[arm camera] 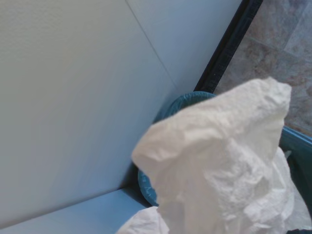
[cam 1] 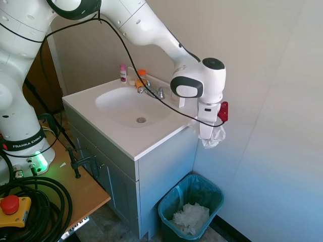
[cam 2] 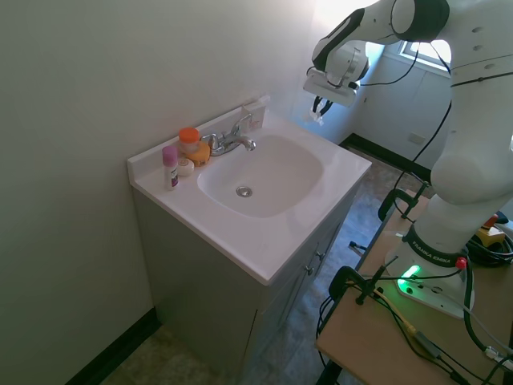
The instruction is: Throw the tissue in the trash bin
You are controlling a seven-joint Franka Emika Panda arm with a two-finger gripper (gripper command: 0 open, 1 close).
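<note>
The tissue (cam 1: 214, 137) is a crumpled white wad hanging from my gripper (cam 1: 207, 135), which is shut on it just past the vanity's right corner, well above the floor. In the second exterior view the gripper (cam 2: 319, 111) hangs beyond the far corner of the counter, a scrap of the tissue (cam 2: 317, 117) showing between its fingers. The lower right of the wrist view is filled by the tissue (arm camera: 224, 161) close up. The trash bin (cam 1: 169, 209) is teal with a bag liner, on the floor beside the cabinet, below the gripper; its rim (arm camera: 187, 100) shows behind the tissue.
A heap of white paper (cam 1: 191, 218) lies inside the bin. The white sink vanity (cam 1: 101, 131) stands left of the gripper, with a faucet (cam 1: 151, 91) and small bottles (cam 1: 123, 72) at its back. The wall (cam 1: 272, 101) is close on the right.
</note>
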